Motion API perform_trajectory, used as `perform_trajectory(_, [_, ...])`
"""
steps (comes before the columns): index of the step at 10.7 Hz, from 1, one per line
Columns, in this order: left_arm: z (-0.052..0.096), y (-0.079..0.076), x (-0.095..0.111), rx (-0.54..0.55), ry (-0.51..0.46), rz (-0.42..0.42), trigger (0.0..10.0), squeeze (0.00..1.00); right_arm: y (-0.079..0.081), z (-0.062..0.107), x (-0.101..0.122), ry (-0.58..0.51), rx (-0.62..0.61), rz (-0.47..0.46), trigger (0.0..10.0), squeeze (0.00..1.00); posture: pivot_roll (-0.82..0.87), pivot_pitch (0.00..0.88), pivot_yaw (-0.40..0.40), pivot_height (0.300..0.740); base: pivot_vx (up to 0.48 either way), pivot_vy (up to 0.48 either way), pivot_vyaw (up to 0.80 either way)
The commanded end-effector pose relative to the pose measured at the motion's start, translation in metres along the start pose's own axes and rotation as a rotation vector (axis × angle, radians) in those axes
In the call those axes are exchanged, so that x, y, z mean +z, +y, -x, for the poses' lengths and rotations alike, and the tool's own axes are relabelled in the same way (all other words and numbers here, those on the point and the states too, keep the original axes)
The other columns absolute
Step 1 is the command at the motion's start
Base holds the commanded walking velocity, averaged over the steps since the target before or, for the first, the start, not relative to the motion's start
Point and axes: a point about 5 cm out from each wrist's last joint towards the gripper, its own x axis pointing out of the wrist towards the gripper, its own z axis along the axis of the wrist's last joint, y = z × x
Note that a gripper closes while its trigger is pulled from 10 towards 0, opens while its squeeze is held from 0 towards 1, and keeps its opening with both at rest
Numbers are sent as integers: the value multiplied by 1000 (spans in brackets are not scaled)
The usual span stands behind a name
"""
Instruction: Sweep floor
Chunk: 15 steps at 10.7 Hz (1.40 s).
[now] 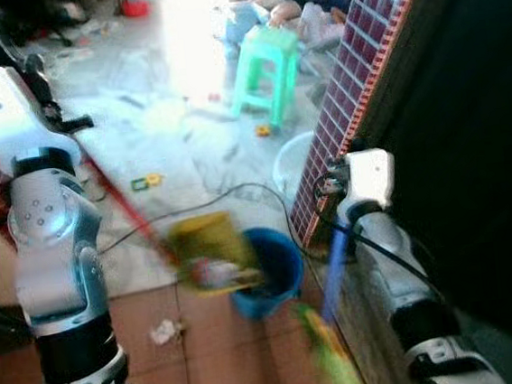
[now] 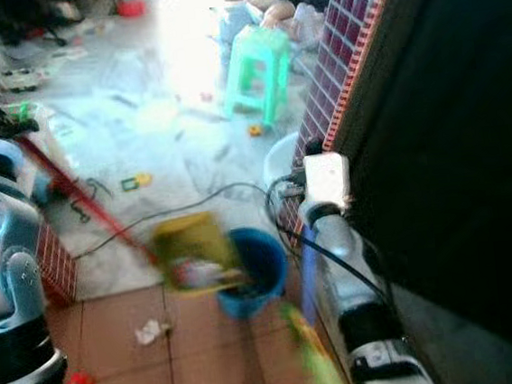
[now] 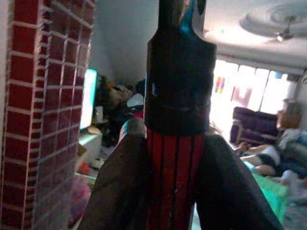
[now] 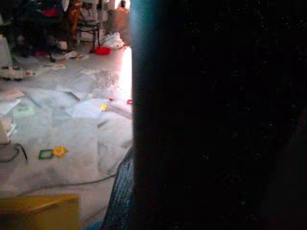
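The grey tiled floor runs ahead to the brick-red tiled wall; by that wall's near corner sits the round blue plastic bucket, with the yellow dustpan touching its rim; my left gripper is clamped around the long red broom handle; my right gripper holds a blue handle; I should sweep low and slowly toward the small white paper scrap on the terracotta tiles.

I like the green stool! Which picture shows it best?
The left eye view: the stool stands whole on the pale floor, seat and legs plain. The right eye view shows it about as well, a bit further left. In the left wrist view there is a blurred green patch at the lower edge, perhaps the stool.
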Motion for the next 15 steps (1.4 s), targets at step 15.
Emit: perform_trajectory(15, [82, -178, -8, -989, -287, 9, 10000, 0, -10, -4, 7, -33, -60, 9, 10000, 0, 39, 4, -50, 740, 31, 0, 0])
